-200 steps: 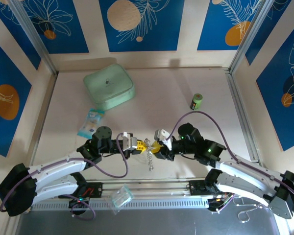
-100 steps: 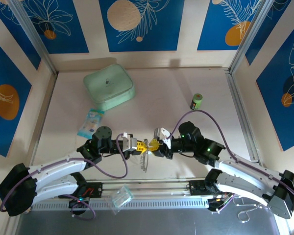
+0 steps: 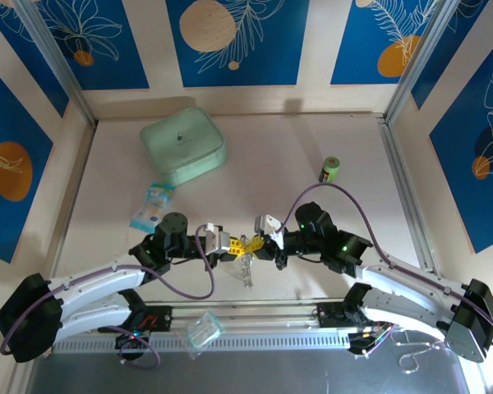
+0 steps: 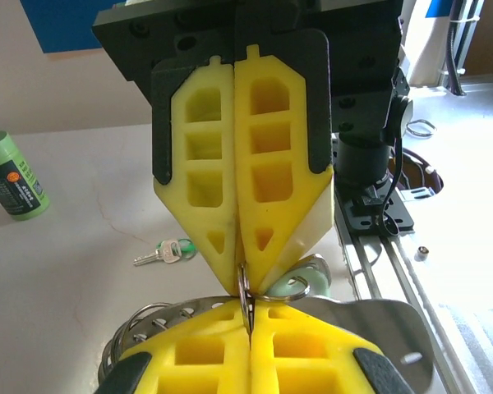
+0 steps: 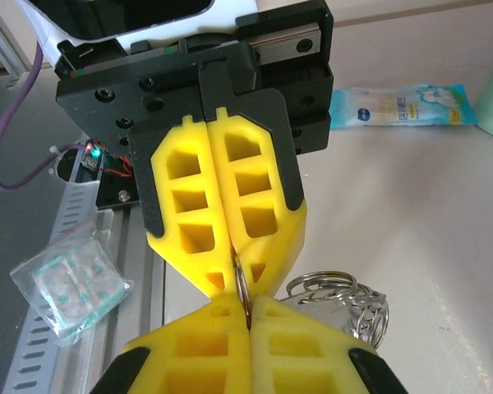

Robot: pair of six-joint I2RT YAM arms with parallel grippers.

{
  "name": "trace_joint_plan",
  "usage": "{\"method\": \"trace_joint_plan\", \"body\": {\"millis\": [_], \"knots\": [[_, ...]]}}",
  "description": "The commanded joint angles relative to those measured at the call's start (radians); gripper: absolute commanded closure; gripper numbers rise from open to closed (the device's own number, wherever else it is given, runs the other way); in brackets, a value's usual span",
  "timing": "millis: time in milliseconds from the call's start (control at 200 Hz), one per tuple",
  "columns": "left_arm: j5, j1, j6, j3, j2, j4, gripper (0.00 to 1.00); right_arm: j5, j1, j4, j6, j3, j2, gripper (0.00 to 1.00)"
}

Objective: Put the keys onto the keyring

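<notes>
**Operator:** State of fingers?

**Arm:** My right fingers (image 5: pixel 255 317) have just closed on the keyring (image 5: pixel 337 289). They now meet my left fingers (image 4: pixel 260 322) tip to tip, and both pairs pinch its wire.

**Operator:** Consequence?

**Arm:** The ring is braced on both sides. The green-headed key (image 4: pixel 166 253) lies on the table (image 4: pixel 82 238), not yet threaded.

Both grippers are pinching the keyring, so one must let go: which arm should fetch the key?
Right, probably. The key lies on the table just beside the right gripper. The left gripper is shut on the keyring and could hold it alone.
</notes>
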Motion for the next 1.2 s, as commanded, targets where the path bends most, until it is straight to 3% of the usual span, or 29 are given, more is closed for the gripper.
{"method": "trace_joint_plan", "body": {"millis": [0,110,210,450,590,680,770,865,1035,1195], "knots": [[0.006,-0.007,0.007,0.02,-0.004,0.05,0.99,-0.034,0.005,-0.048,-0.04,0.05,0.008,1.0],[-0.021,-0.007,0.054,0.05,-0.01,-0.064,0.83,-0.01,0.005,-0.157,-0.108,0.096,0.006,1.0],[-0.026,-0.007,0.102,0.093,-0.007,-0.182,0.82,0.015,0.005,-0.264,-0.177,0.148,0.019,1.0],[-0.003,-0.006,0.122,0.151,0.032,-0.258,0.89,0.024,0.013,-0.452,-0.286,0.282,0.112,1.0],[0.013,-0.007,0.131,0.163,0.034,-0.265,1.0,0.017,0.027,-0.5,-0.32,0.344,0.161,1.0],[0.016,-0.007,0.126,0.162,0.029,-0.257,1.0,0.012,0.026,-0.466,-0.298,0.338,0.156,1.0],[0.002,-0.008,0.104,0.137,0.016,-0.212,1.0,-0.002,-0.004,-0.379,-0.231,0.282,0.103,0.76],[-0.016,-0.007,0.057,0.1,0.006,-0.128,1.0,-0.026,-0.037,-0.288,-0.14,0.192,0.019,0.64],[-0.041,-0.006,-0.001,0.054,0.012,-0.024,1.0,0.007,-0.029,-0.189,-0.009,0.066,-0.087,0.59],[-0.049,-0.007,-0.001,0.052,0.011,-0.021,1.0,0.102,0.015,-0.148,0.021,0.001,-0.089,0.58]]}}
